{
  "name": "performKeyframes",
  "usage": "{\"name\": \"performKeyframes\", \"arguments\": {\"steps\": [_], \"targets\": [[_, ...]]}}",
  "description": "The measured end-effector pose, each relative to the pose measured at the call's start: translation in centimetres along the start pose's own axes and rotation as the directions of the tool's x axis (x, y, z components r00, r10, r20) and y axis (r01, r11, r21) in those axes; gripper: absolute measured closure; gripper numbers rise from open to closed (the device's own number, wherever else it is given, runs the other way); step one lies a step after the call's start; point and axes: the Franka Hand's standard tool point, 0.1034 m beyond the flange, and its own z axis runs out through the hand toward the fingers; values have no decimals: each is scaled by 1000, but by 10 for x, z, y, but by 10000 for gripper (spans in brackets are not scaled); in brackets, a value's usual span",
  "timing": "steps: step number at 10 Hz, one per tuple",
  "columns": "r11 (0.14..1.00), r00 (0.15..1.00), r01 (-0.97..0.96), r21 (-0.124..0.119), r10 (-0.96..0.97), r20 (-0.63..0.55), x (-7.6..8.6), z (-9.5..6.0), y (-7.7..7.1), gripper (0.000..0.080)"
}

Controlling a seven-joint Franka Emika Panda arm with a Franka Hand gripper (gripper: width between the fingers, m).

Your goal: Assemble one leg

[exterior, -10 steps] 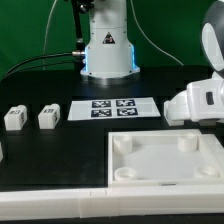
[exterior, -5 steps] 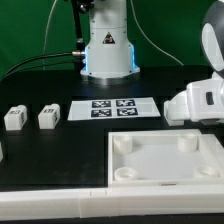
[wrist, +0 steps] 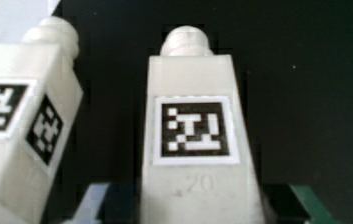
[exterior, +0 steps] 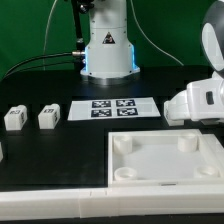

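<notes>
In the wrist view a white square leg [wrist: 198,110] with a black-and-white tag lies lengthwise between my fingers, peg end pointing away. My gripper [wrist: 199,206] is closed on the leg. One fingertip [wrist: 98,200] and the other stand on either side of the leg. A second leg [wrist: 27,110] lies close beside it. In the exterior view two more legs [exterior: 14,117] [exterior: 48,116] lie at the left. There my hand [exterior: 197,102] is at the right edge and hides its fingers and the legs under it.
The large white square panel [exterior: 165,178] with round corner sockets lies at the front of the black table. The marker board [exterior: 113,108] lies in front of the robot base [exterior: 108,50]. A white strip [exterior: 50,201] runs along the front edge.
</notes>
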Motion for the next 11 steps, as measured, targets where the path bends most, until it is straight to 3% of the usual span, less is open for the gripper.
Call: {"name": "performKeyframes", "arguments": {"steps": [4,6,7,11], "targets": [[999,998,-37,-18,38,52,-39,-23,23,508],[999,999,-39,-17,40,21,-49,-38,27,508],[999,999,-38,-13,37,-20,-50,-43,26,508],[999,910,-26,28,36,-414,-39,-54,20,507]]}}
